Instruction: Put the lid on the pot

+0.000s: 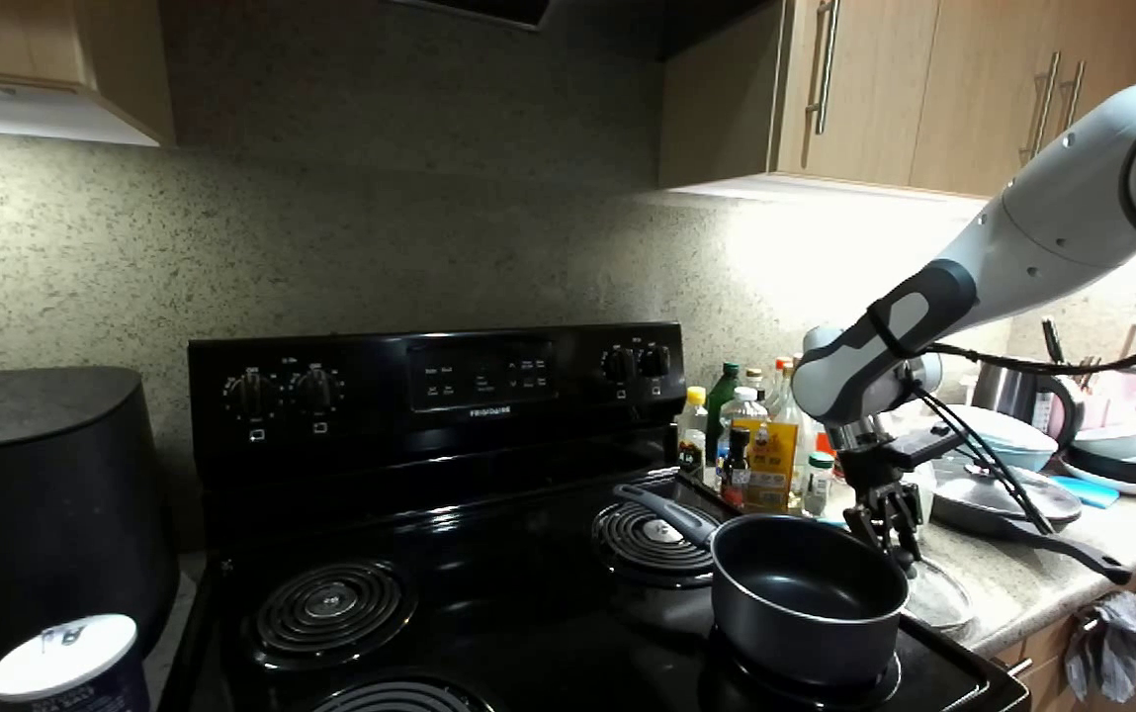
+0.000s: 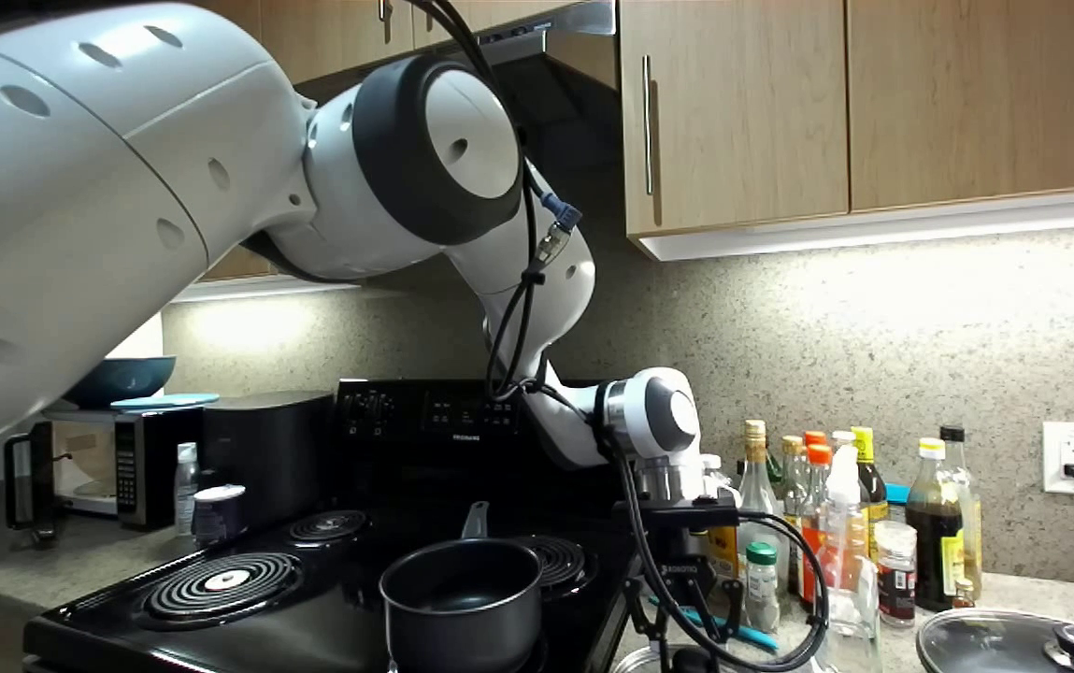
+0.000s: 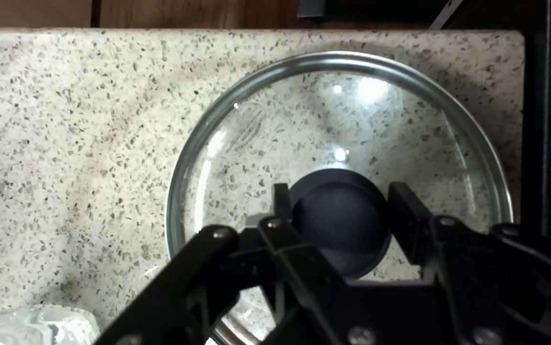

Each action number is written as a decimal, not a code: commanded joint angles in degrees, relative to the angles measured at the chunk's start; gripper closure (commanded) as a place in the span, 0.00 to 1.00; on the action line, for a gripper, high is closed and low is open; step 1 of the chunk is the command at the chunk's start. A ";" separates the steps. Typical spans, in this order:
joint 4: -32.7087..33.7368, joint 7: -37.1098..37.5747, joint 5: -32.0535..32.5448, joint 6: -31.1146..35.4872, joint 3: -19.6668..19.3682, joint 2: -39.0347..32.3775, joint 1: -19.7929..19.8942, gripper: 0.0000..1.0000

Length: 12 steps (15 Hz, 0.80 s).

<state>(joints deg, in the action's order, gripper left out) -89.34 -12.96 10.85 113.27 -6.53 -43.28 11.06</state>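
Observation:
The lid (image 3: 333, 115) is round clear glass with a metal rim and a black knob. It appears to rest on the counter beside the stove. It is partly hidden in both exterior views (image 1: 943, 598) (image 2: 637, 660). My gripper (image 3: 341, 201) points down over its centre. Its fingers stand against both sides of the knob and look shut on it. The gripper also shows in both exterior views (image 1: 890, 547) (image 2: 694, 643). The dark grey pot (image 1: 793, 633) stands uncovered on the front burner nearest the counter, handle toward the back. It also shows in an exterior view (image 2: 462, 628).
Several bottles (image 1: 765, 465) stand on the counter behind the gripper. A covered frying pan (image 1: 998, 494) sits farther along the counter, its handle sticking out. The stove (image 1: 449, 564) has a raised edge beside the counter. A black boxy appliance (image 1: 34, 494) stands at the stove's far side.

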 commanded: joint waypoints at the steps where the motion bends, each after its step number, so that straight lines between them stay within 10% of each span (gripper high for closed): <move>1: -0.96 -0.57 0.41 1.35 0.02 0.66 0.26 0.74; 12: -13.17 0.32 2.18 10.17 -0.68 10.45 -0.73 0.78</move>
<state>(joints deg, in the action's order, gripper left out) -94.96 -12.96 11.55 119.98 -6.72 -39.45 10.94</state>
